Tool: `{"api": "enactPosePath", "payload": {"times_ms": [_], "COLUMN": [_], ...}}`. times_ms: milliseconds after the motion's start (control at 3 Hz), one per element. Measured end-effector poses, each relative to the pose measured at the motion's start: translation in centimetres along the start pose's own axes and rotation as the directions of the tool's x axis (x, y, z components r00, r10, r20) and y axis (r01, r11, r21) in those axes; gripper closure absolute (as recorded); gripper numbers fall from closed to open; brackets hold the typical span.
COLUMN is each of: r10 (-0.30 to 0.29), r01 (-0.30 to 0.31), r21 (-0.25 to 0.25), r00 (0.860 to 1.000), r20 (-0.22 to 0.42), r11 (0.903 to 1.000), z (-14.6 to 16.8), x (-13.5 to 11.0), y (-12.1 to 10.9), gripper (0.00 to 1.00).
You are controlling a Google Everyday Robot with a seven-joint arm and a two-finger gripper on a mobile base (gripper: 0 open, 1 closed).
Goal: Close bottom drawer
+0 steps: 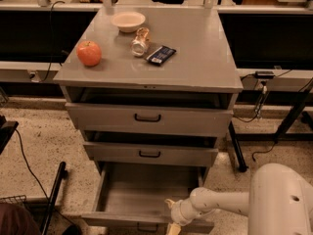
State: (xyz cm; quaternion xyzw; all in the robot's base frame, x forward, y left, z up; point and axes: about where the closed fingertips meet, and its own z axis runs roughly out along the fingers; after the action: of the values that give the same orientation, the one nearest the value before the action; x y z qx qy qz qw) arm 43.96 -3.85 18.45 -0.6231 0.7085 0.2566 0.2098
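The bottom drawer (142, 192) is pulled far out at the foot of the grey cabinet, its plain grey tray empty. Its short front panel (122, 220) runs along the lower edge of the view, and the handle is barely visible. My gripper (171, 215) is at the right part of that front panel, on a white arm (220, 203) coming in from the right. Its beige fingertips (169, 202) stand apart, one inside over the tray and one outside the panel. The jaws are open and hold nothing.
The mid drawer (149, 153) and top drawer (146, 117) above stand slightly out. On the cabinet top (205, 58) lie an apple (89, 53), a bowl (128, 21), a small can (140, 41) and a dark snack bar (161, 54). A black pole (54, 197) leans at left.
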Motion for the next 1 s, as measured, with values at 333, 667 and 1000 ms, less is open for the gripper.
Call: {"api": "enactPosePath", "payload": {"times_ms": [333,667,1000], "r10": [0.015,0.003,-0.019], "r01": [-0.015,-0.003,0.02], "r21": [0.022,0.051,0.072], "r00": [1.0,1.0,1.0], "r20": [-0.006,-0.008,-0.019], "r11": [0.9996,0.9987,0.9972], "z": [0.9,0.8,0.6], "x": [1.0,0.6,-0.2], "y": [-1.3,-3.3,-5.6], "gripper": [0.19,0.41,0.58]}}
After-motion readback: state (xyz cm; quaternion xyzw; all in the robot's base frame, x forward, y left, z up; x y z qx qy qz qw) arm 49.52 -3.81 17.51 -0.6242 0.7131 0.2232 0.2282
